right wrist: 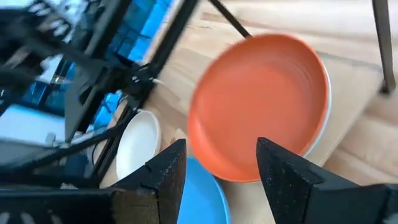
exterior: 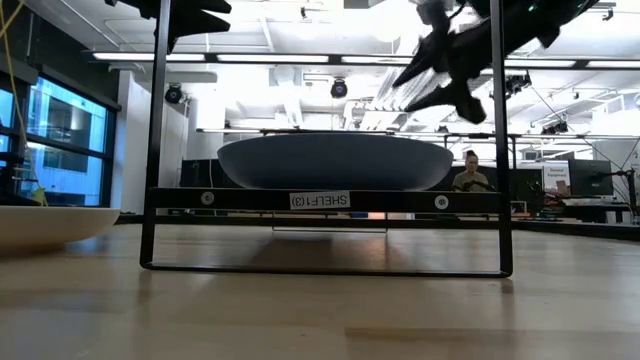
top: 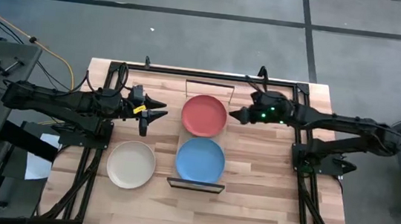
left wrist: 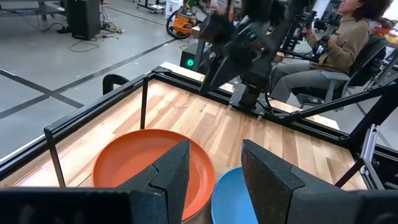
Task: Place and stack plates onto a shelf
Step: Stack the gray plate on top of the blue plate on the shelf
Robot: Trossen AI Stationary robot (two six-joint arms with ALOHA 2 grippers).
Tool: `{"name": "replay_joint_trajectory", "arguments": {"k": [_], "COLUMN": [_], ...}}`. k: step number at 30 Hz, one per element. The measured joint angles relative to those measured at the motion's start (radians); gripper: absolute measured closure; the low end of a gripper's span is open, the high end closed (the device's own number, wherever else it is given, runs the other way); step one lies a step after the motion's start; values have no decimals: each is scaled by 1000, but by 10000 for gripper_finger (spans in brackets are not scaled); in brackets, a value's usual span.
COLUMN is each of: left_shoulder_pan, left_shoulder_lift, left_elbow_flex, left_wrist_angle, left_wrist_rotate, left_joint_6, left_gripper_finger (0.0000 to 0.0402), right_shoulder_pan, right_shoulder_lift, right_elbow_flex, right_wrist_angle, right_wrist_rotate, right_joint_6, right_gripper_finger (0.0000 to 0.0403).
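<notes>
The shelf [top: 195, 185] stands mid-table, running from near to far. The red plate [top: 204, 115] lies on its far half, and a pale rim [right wrist: 327, 93] shows under it. On the near half rests the blue plate [top: 200, 160], also in the low view [exterior: 335, 160]. The cream plate [top: 131, 164] sits flat on the table, left of the shelf. My left gripper [top: 152, 119] hovers open just left of the red plate [left wrist: 149, 165]. From the right, my right gripper [top: 234, 115] hovers open beside the red plate [right wrist: 258, 112]. Neither gripper touches a plate.
Black wire frames [top: 209, 83] rise at both short ends of the shelf. A black rail frame [top: 190, 71] borders the table. Bare wood lies right of the shelf [top: 261, 178]. A seated person [left wrist: 348, 43] shows in the room beyond the table.
</notes>
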State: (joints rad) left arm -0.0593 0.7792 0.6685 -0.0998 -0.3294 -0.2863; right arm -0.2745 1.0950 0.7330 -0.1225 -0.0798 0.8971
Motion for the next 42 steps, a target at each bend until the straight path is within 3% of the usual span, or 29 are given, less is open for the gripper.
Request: {"name": "replay_joint_trajectory", "arguments": {"k": [5,10,20,22,26,30,35,42], "left_shoulder_pan": [0,0,0,3,30,59,68,56], "left_shoulder_lift": [0,0,0,1,40,112,243,416], "left_elbow_flex": [0,0,0,20,121,126,87,82], "left_wrist_angle": [7,24,40,-45,-455,-732,-849,-805], "left_wrist_rotate": [14,14,14,14,41,168,327,343], "left_joint_6": [-30,-78,-121,-146,-206,-245,-228,1], "left_gripper_finger": [268,268,268,268,268,268,268,268], "right_shoulder_pan": [40,95,114,114,114,114,114,114], "right_shoulder_lift": [-135,-243,-290,-290,-289,-289,-288,-283], "right_elbow_flex": [0,0,0,0,0,0,0,0], "right_wrist_angle": [36,41,33,32,21,8,0,-14], "right_wrist_rotate": [9,118,154,154,153,151,151,151], "right_joint_6": [-198,-306,-348,-348,-348,-346,-345,-345], "right_gripper_finger": [227,227,227,227,227,227,227,227]}}
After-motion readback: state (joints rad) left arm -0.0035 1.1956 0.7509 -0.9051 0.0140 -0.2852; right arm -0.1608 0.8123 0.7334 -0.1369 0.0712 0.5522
